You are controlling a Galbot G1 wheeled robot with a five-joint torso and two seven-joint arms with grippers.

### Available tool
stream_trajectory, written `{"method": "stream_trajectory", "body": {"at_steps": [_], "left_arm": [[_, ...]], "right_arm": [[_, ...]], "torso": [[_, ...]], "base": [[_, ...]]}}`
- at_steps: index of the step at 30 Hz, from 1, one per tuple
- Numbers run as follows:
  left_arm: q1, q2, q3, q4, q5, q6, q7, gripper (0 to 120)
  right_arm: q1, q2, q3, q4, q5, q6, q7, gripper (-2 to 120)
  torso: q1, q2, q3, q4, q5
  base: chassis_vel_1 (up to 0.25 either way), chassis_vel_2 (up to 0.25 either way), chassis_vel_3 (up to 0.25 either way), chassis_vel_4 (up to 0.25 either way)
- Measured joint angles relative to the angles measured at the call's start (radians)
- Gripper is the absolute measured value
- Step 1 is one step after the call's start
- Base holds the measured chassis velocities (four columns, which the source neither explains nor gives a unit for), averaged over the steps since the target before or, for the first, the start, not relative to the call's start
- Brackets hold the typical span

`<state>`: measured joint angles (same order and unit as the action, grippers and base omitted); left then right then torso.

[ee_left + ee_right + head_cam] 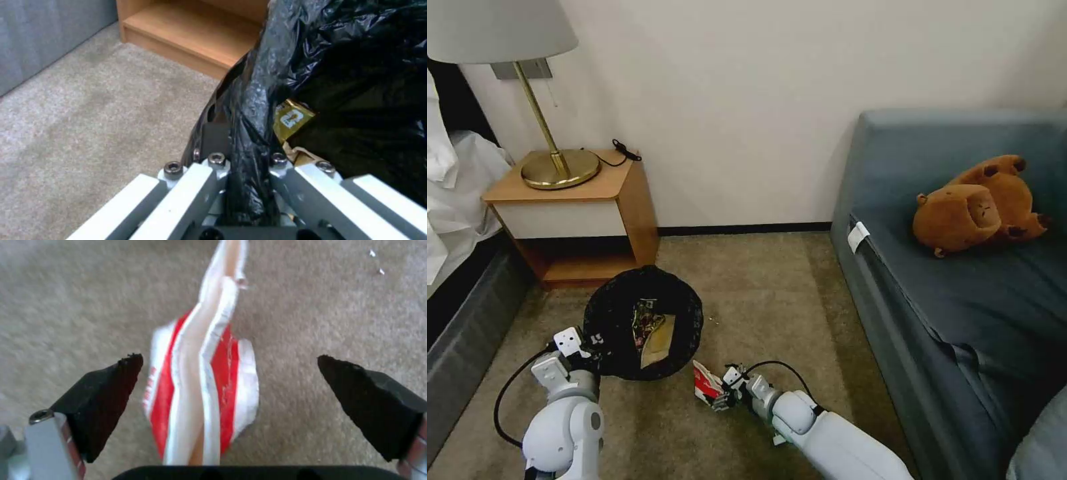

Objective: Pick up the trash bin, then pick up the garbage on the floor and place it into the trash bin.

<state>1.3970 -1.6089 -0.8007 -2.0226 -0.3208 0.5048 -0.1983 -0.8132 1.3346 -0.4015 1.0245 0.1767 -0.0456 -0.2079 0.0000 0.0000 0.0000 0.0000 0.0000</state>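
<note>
The trash bin (pixel 614 310), lined with a crinkly black bag (pixel 356 66), is low on the carpet at my left with its mouth tipped toward me. My left gripper (pixel 586 343) is shut on its near rim, the liner pinched between its fingers (pixel 242 173). Inside lie a gold-brown snack wrapper (pixel 291 118) and a tan crumpled paper bag (pixel 660 340). Right of the bin, a crushed red-and-white paper carton (pixel 704 381) lies on the floor. My right gripper (pixel 719 395) is open around it, the carton (pixel 200 390) standing edge-up between the black pads (pixel 106 393) without touching them.
A wooden nightstand (pixel 577 200) with a brass lamp (pixel 557 167) stands just behind the bin. A bed (pixel 454 200) runs along the left, and a blue sofa (pixel 960 300) with a brown plush toy (pixel 977 210) along the right. Open carpet lies between them.
</note>
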Motion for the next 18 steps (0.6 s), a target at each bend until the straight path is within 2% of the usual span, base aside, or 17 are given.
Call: {"method": "stream_trajectory", "body": {"at_steps": [2,5,6,8,9,11,14,17,18], "left_arm": [[0.0,0.0,-0.001,0.0,0.0,-0.001,0.001,1],[0.002,0.0,-0.006,0.0,-0.003,-0.004,0.002,1],[0.002,0.0,-0.006,0.0,-0.003,-0.004,0.002,1],[0.003,0.0,-0.007,0.002,-0.004,-0.007,0.002,1],[0.003,0.0,-0.007,0.002,-0.004,-0.007,0.002,1],[0.002,0.001,-0.006,0.006,-0.004,-0.01,0.002,1],[0.0,0.001,-0.006,0.009,-0.004,-0.01,0.002,1],[-0.009,0.001,-0.01,0.02,-0.007,-0.012,0.002,1],[-0.009,0.001,-0.01,0.02,-0.007,-0.012,0.002,1]], "right_arm": [[0.002,0.003,0.001,-0.011,-0.002,0.007,-0.001,100],[0.004,0.006,0.002,-0.029,-0.007,0.025,-0.006,90],[0.004,0.006,0.002,-0.029,-0.007,0.025,-0.006,90],[0.004,0.008,0.005,-0.037,-0.008,0.036,-0.009,79],[0.004,0.008,0.005,-0.037,-0.008,0.036,-0.009,79],[-0.003,0.012,0.01,-0.041,-0.009,0.047,-0.009,68],[-0.009,0.014,0.014,-0.043,-0.009,0.052,-0.003,61],[-0.029,0.019,0.031,-0.046,-0.012,0.066,0.006,44],[-0.029,0.019,0.031,-0.046,-0.012,0.066,0.006,44]], "torso": [[0.0,0.0,0.0,0.0,0.0],[0.0,0.0,0.0,0.0,0.0],[0.0,0.0,0.0,0.0,0.0],[0.0,0.0,0.0,0.0,0.0],[0.0,0.0,0.0,0.0,0.0],[0.0,0.0,0.0,0.0,0.0],[0.0,0.0,0.0,0.0,0.0],[0.0,0.0,0.0,0.0,0.0],[0.0,0.0,0.0,0.0,0.0]], "base": [[0.0,0.0,0.0,0.0],[0.0,0.0,0.0,0.0],[0.0,0.0,0.0,0.0],[0.0,0.0,0.0,0.0],[0.0,0.0,0.0,0.0],[0.0,0.0,0.0,0.0],[0.0,0.0,0.0,0.0],[0.0,0.0,0.0,0.0],[0.0,0.0,0.0,0.0]]}}
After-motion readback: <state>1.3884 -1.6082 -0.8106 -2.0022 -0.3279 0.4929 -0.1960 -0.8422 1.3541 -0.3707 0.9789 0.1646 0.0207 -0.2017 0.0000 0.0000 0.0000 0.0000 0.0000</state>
